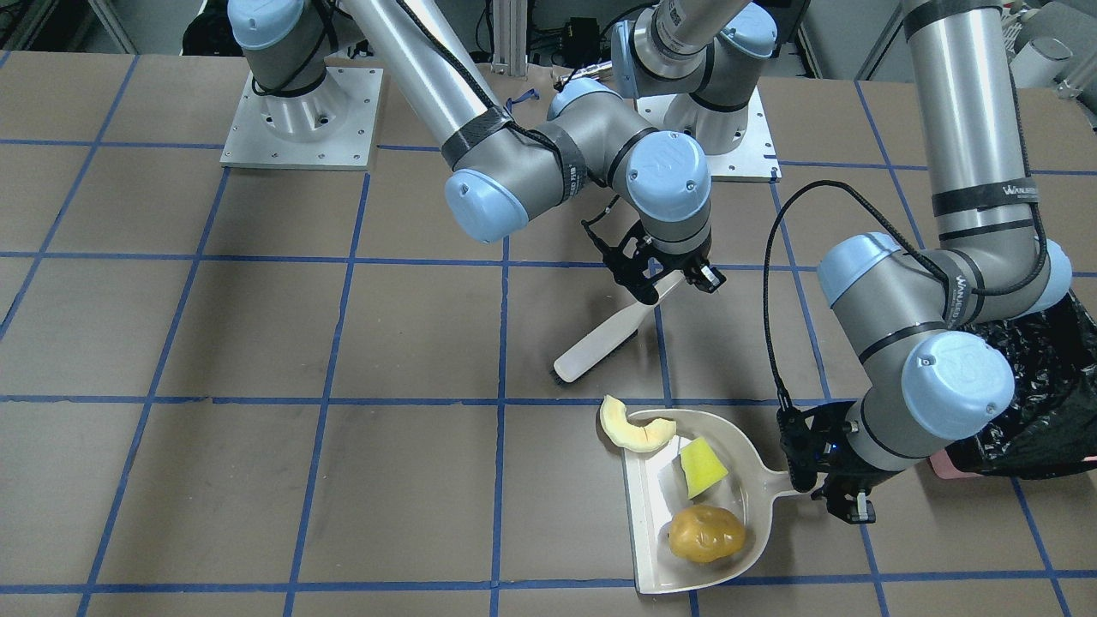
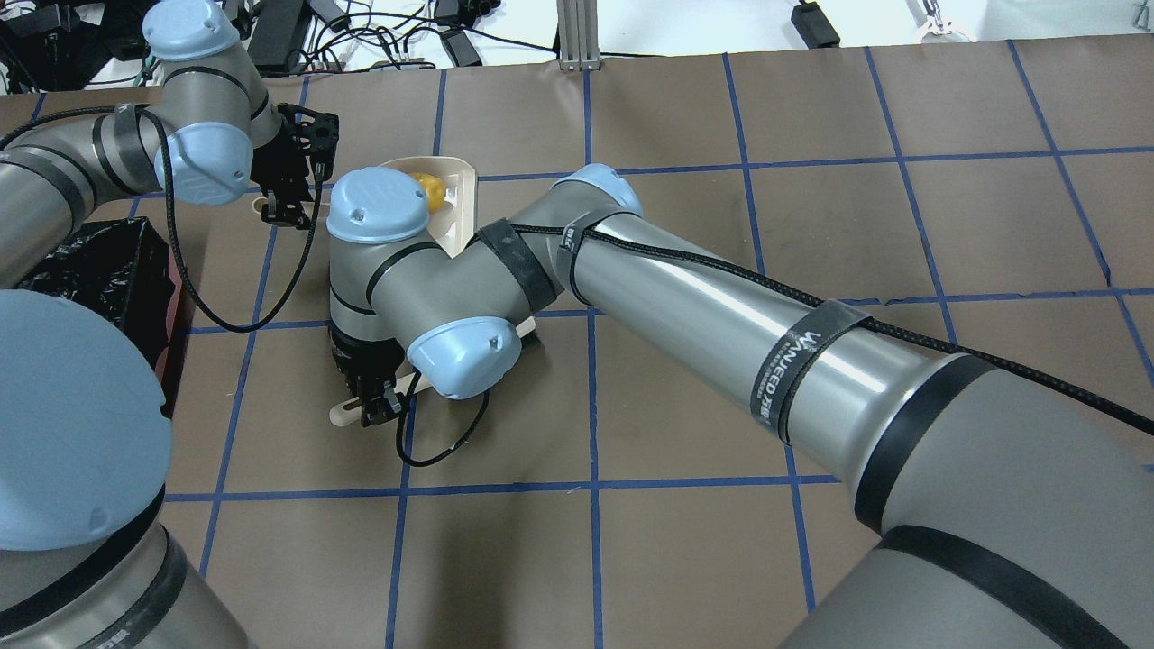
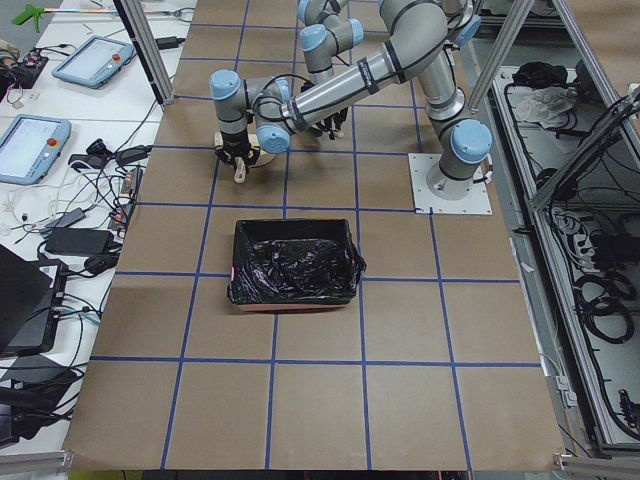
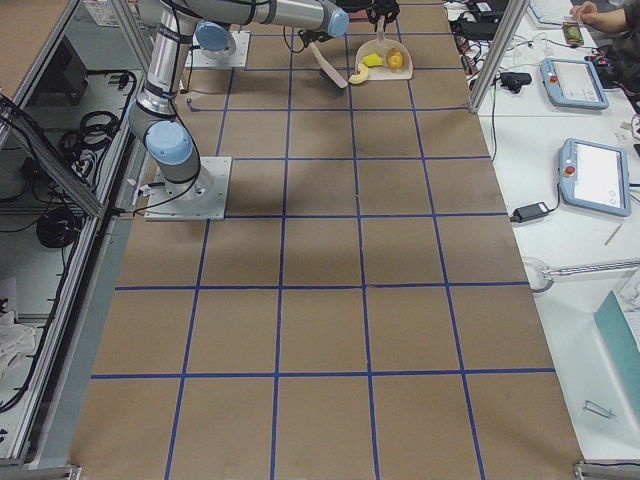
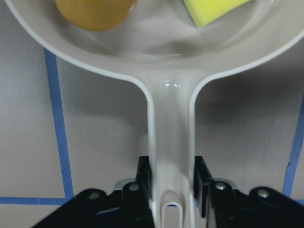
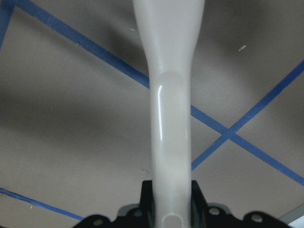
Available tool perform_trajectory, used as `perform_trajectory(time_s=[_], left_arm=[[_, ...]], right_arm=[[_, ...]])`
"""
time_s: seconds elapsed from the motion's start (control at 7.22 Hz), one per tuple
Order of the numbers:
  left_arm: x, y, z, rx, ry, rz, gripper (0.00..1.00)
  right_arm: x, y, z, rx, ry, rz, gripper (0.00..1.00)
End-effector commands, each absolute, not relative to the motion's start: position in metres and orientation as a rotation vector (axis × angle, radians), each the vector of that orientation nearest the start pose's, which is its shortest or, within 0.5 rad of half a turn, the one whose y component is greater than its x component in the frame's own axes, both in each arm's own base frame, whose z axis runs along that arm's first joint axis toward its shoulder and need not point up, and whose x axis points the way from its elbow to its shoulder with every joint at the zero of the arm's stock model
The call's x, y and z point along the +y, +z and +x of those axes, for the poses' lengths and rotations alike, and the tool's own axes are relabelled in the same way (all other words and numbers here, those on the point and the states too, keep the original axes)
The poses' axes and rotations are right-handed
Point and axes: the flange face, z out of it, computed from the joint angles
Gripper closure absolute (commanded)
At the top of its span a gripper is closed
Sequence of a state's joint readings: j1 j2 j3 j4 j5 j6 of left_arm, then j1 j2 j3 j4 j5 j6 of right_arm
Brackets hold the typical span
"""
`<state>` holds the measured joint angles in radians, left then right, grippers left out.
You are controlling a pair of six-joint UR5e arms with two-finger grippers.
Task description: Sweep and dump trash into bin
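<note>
My left claw (image 5: 172, 178) is pinching the dustpan (image 1: 651, 548) by its handle near the worktop's far edge, handle pointing at the bin (image 1: 1041, 403), mouth facing my right. The potato lump (image 1: 707, 534) and yellow-green wedge (image 1: 703, 467) are lying inside it, and the cream crescent (image 1: 634, 426) is straddling the lip. My right claw (image 6: 172, 194) is clamping the slanted brush (image 1: 600, 336), bristles downward.
</note>
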<state>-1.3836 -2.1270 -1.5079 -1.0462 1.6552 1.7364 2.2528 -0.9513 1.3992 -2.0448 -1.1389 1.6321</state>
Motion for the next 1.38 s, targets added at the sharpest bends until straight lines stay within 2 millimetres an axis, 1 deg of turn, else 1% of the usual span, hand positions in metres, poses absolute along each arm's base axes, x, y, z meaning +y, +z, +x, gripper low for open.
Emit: perform_trajectory(time_s=[0.0, 0.14, 0.42, 0.55, 0.83, 0.97, 1.25], left_arm=[[-0.684, 0.242, 0.002, 2.193, 0.078, 2.143, 0.82], [-0.684, 0.241, 0.002, 2.193, 0.079, 2.144, 0.82], [-0.684, 0.242, 0.002, 2.193, 0.078, 2.143, 0.82], [-0.684, 0.242, 0.002, 2.193, 0.078, 2.143, 0.82], [-0.684, 0.242, 0.002, 2.193, 0.078, 2.143, 0.82], [-0.684, 0.243, 0.002, 2.192, 0.077, 2.142, 0.82], [-0.684, 0.242, 0.002, 2.193, 0.078, 2.143, 0.82]], right_arm=[[-0.444, 0.249, 0.586, 2.578, 0.556, 1.277, 1.00], [-0.446, 0.250, 0.586, 2.595, 0.540, 1.228, 1.00], [-0.457, 0.261, 0.586, 2.587, 0.518, 1.179, 1.00], [-0.462, 0.262, 0.582, 2.583, 0.516, 1.174, 1.00], [-0.471, 0.270, 0.583, 2.571, 0.499, 1.157, 1.00], [-0.482, 0.267, 0.579, 2.578, 0.491, 1.125, 1.00], [-0.497, 0.270, 0.571, 2.529, 0.542, 1.099, 1.00]])
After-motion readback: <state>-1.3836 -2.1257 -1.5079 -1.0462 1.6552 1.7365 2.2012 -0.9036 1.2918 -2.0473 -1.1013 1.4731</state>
